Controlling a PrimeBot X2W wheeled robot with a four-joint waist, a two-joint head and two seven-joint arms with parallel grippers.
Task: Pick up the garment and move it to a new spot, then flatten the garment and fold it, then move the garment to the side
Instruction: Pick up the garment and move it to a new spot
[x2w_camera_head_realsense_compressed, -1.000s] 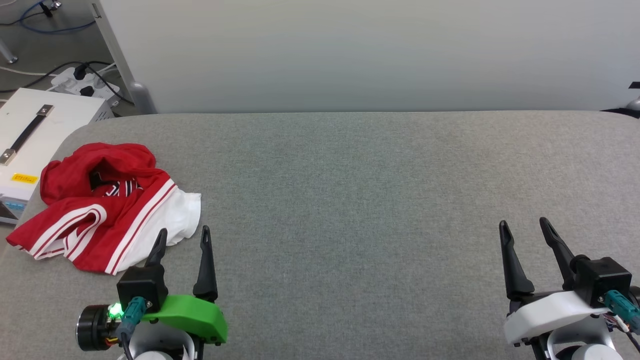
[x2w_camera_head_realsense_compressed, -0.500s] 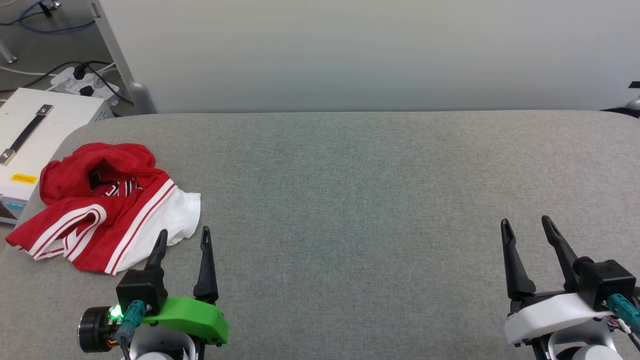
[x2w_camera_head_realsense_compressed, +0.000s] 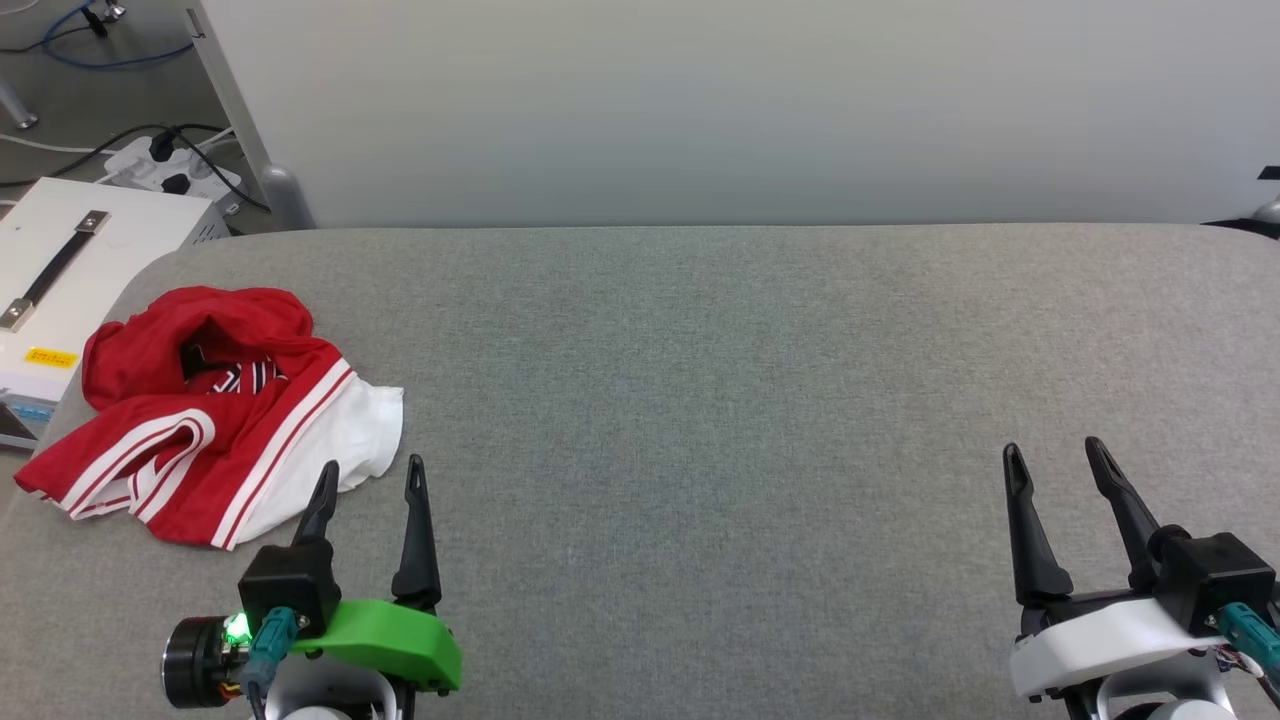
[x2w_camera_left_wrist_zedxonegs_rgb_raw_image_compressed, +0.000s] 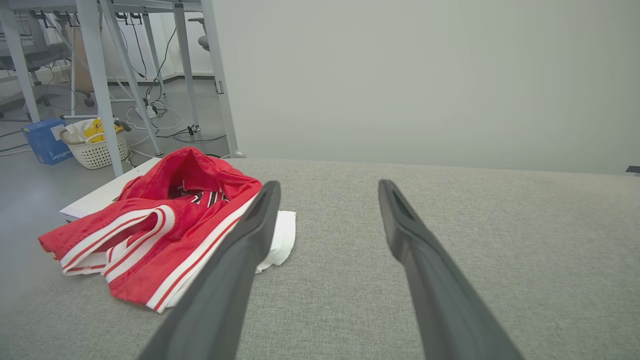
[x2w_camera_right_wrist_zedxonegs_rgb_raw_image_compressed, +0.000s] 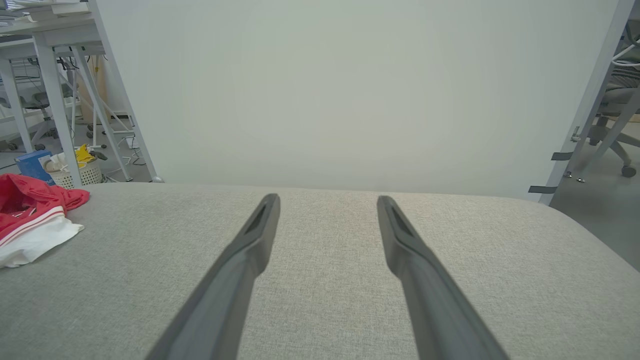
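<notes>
you're at the first step: the pickup hasn't begun. the red-and-white shirt (x2w_camera_head_realsense_compressed: 215, 415) lies crumpled at the tabletop's (x2w_camera_head_realsense_compressed: 700, 380) left edge. your left fingers (x2w_camera_head_realsense_compressed: 414, 530) stand wide and empty just beside its white sleeve. the right fingers (x2w_camera_head_realsense_compressed: 1025, 530), equally wide and empty, sit well apart. next, reach the left forward and pinch a fold.

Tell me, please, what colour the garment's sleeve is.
The garment's sleeve is white; the head view shows it best.

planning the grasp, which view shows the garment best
The head view: the crumpled garment lies almost wholly visible from above. The left wrist view shows it partly behind a jaw; the right wrist view cuts it off at its left edge.
</notes>
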